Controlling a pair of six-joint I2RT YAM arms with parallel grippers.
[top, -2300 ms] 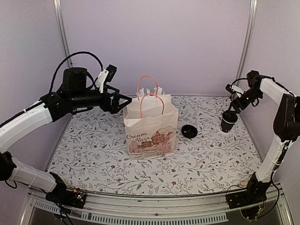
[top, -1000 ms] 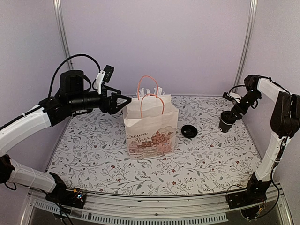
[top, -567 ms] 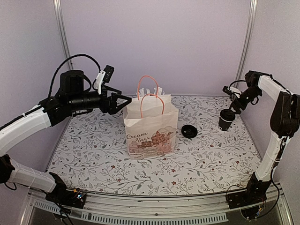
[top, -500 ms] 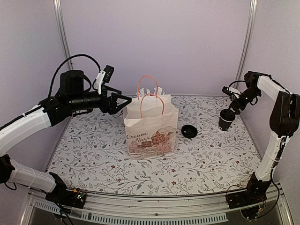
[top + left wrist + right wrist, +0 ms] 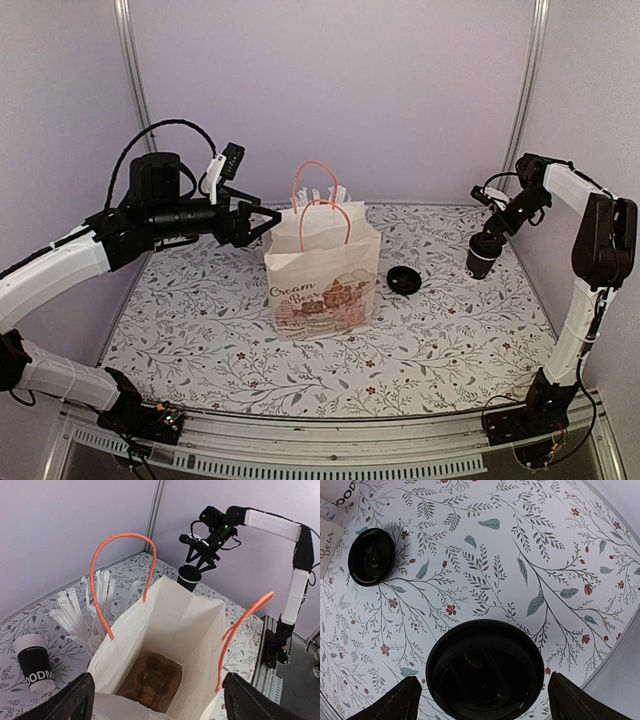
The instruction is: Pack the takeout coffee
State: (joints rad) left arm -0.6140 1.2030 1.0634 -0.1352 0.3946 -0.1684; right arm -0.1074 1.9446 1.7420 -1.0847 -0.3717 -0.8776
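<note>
Currently, the right tool (image 5: 488, 228) stands with its jaws spread wide, directly above the takeout coffee (image 5: 485, 672). In the right wrist view its fingers (image 5: 395, 702) sit at the lower left and lower right corners, one to each side of the cup's top. A thin strip of tabletop (image 5: 200, 330) shows between each finger and the cup, and no clamping contact can be seen. The top view places the tool tips just over the cup's rim, at the right of the frame near the back corner.

The takeout coffee stands upright on the tabletop. From above it shows a round, glossy black top with a raised rim; from the side, a dark wall. A second black lid (image 5: 371, 556) lies flat on the tabletop, well apart from the cup, between it and the paper bag (image 5: 322, 275).

The left tool (image 5: 262, 224) is also spread wide and holds nothing. It hovers at the bag's upper left edge, looking down into the open mouth. A brown cardboard carrier (image 5: 152, 677) lies at the bottom of the bag.
</note>
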